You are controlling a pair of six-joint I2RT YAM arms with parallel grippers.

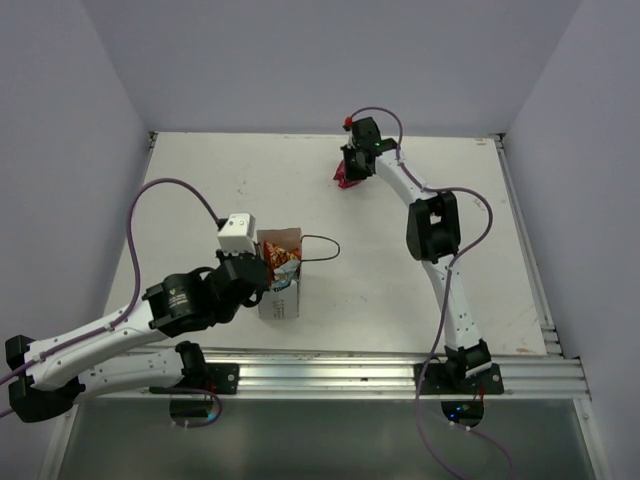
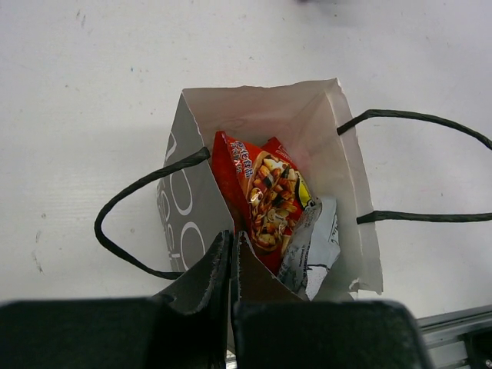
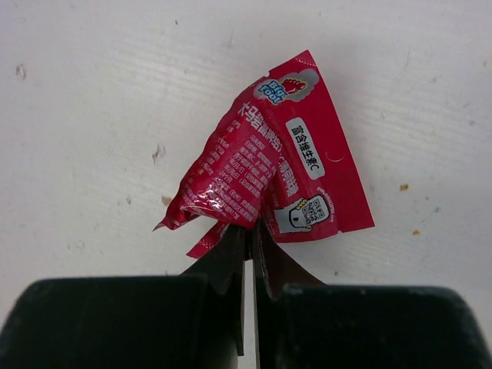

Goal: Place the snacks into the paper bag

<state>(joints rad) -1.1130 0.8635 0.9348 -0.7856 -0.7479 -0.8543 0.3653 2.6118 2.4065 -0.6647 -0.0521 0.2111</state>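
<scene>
The white paper bag (image 2: 192, 200) stands open near the table's front left (image 1: 283, 302). Inside it, a red-orange snack (image 2: 265, 192) leans upright with a pale blue-clear snack (image 2: 317, 242) beside it. My left gripper (image 2: 233, 247) is shut on the bag's left wall, at the rim (image 1: 262, 276). Far back on the table, my right gripper (image 3: 250, 231) is shut on the lower edge of a crumpled magenta snack (image 3: 269, 165), which rests on the table under the fingers (image 1: 345, 181). In the top view the right gripper (image 1: 352, 170) sits just above that packet.
The bag's thin black loop handles hang outward, one to its right (image 1: 325, 248) and one on the lettered side (image 2: 131, 204). An aluminium rail (image 1: 350, 375) runs along the table's near edge. Walls close in on the table (image 1: 200, 190) at the left, back and right.
</scene>
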